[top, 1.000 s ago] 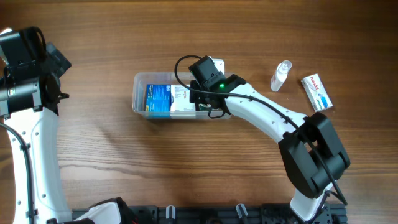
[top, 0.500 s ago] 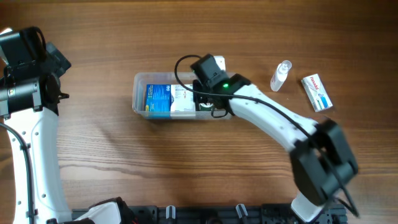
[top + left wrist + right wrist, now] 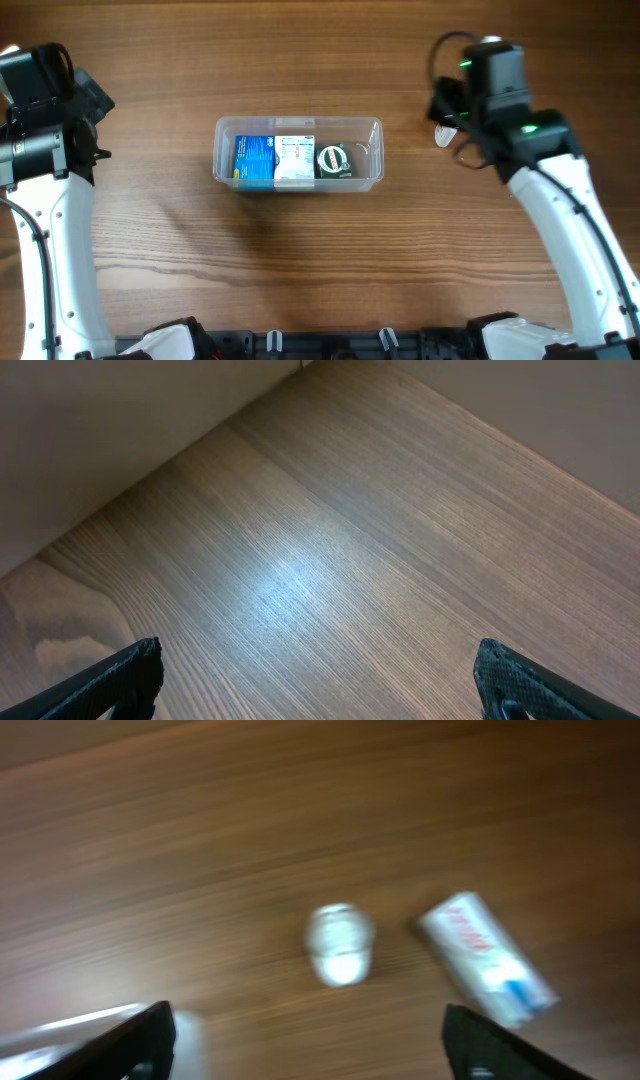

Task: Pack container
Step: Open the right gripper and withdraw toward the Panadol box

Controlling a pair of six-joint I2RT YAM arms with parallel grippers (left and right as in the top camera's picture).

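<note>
The container (image 3: 370,126), a clear shallow tub, stands mid-table. It holds a blue box (image 3: 254,160), a white box (image 3: 294,160) and a round green-and-black item (image 3: 332,160). My right gripper (image 3: 447,108) is at the upper right, well away from the container, over the small spray bottle (image 3: 443,136). In the blurred right wrist view its jaws (image 3: 310,1050) are open and empty, with the spray bottle (image 3: 341,942) and a small white box (image 3: 487,970) on the table ahead. My left gripper (image 3: 320,685) is open and empty over bare wood at the far left.
The left arm (image 3: 45,110) stands at the table's left edge. In the overhead view the right arm (image 3: 545,190) hides the small white box. A pale wall borders the table in the left wrist view (image 3: 120,420).
My right arm has pulled out of the container and swung right to the spray bottle. The round green-and-black item now lies uncovered in the container. The left arm has not moved.
</note>
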